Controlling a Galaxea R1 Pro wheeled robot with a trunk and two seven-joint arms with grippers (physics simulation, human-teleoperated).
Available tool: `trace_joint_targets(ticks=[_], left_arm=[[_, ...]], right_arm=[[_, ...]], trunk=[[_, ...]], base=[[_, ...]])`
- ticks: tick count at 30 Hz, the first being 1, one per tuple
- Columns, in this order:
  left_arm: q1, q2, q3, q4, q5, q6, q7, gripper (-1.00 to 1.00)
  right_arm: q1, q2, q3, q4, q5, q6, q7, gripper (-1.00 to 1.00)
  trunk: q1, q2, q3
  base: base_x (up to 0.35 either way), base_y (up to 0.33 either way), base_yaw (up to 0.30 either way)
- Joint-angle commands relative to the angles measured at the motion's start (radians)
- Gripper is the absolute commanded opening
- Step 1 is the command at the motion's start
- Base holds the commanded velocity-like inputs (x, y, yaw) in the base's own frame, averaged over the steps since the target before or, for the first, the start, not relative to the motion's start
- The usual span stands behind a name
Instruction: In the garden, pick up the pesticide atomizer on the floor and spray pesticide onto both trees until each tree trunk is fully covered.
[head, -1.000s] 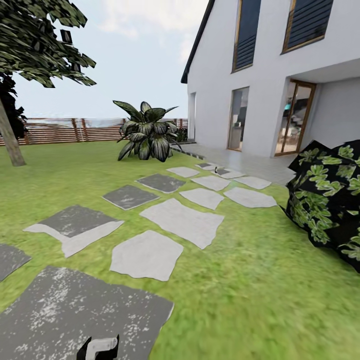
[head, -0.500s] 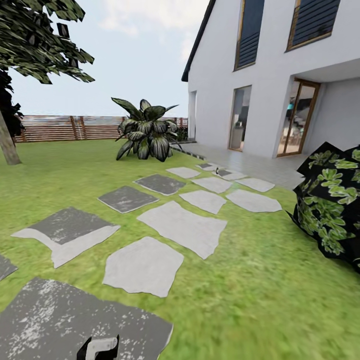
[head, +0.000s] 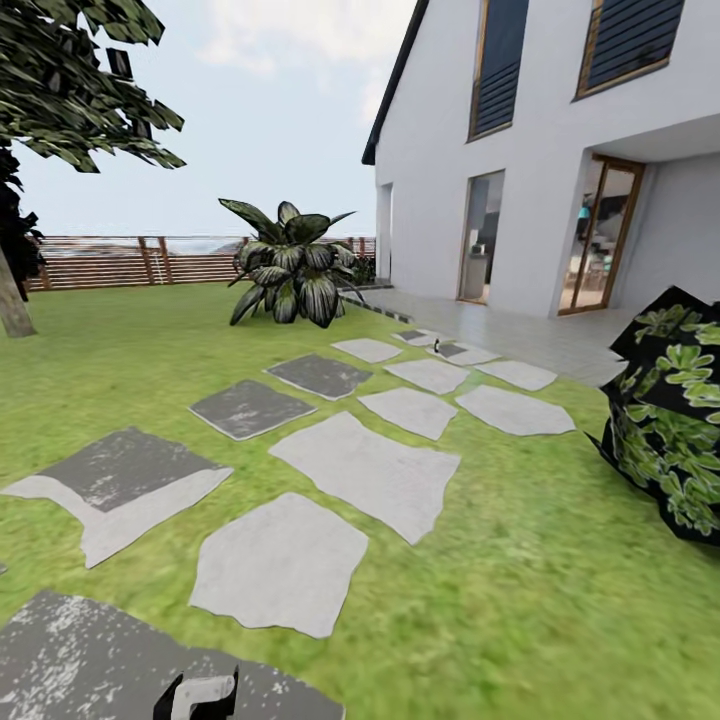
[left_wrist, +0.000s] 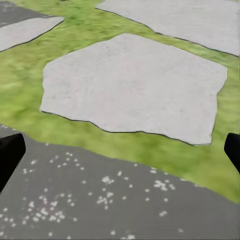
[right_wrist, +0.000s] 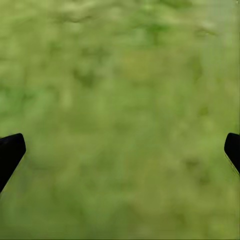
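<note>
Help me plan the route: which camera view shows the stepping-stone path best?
The head view: the stepping-stone path runs in full from near the robot across the grass toward the house. The left wrist view shows just a few stones close up between the left hand's fingertips. The right wrist view shows blurred grass.

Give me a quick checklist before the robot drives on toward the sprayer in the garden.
1. Left gripper open and empty: ok, fingertips wide apart over a grey paving stone.
2. Right gripper open and empty: ok, only grass between the tips.
3. Sprayer spotted: cannot tell; a tiny dark object sits on the far stones.
4. Tree trunk in sight: ok, at far left.
5. Bush at right: ok, apart.
</note>
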Motion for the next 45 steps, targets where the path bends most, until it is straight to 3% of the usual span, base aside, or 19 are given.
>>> trace_joint_targets(ticks=[1,45], left_arm=[[-0.001,0.000,0.004,0.001,-0.006,-0.003,0.000,1.00],[-0.001,0.000,0.004,0.001,-0.006,-0.003,0.000,1.00]], right_arm=[[0.000,0.000,-0.001,-0.001,-0.002,-0.002,0.001,1.00],[0.000,-0.001,-0.001,-0.006,-0.002,-0.002,0.001,1.00]], trunk=[[0.000,0.000,-0.001],[0.000,0.000,-0.001]], base=[[0.328,0.000,0.000],[0.326,0.000,0.000]])
